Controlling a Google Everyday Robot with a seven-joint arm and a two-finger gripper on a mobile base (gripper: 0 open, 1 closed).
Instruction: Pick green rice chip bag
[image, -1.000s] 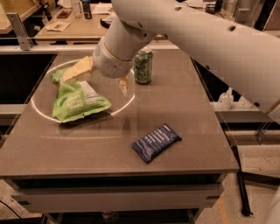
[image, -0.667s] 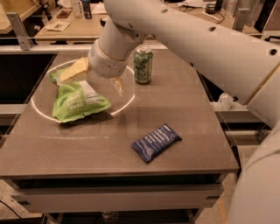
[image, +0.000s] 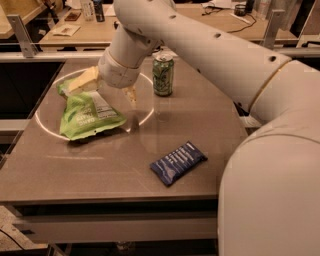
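Step in hand: approach and alignment for the grasp; the green rice chip bag (image: 89, 114) is not yet held. It lies flat on the surface (image: 100, 170), toward the left side, with its white label panel facing up and its upper end pointing away toward the far-left edge. My gripper (image: 107, 87) hangs low over that upper end, with its jaws spread: one tan finger (image: 82, 81) sits over the bag's top corner, the other (image: 131, 95) points down just beside the bag's right edge, over bare surface. Whether either finger touches the foil I cannot tell. The green drink can (image: 163, 75) stands upright near the right-hand finger, apart from it (a sideways sweep in that direction would risk tipping it). The dark-blue packet (image: 178, 163) lies well apart, toward the near edge, and plays no part. Next move, as I judge it: lower until both fingers bracket a fold of the crinkled bag, press them together on it, confirm the pinch, then lift straight up. The bag is light and slippery, so a shallow bite may let it slide out.
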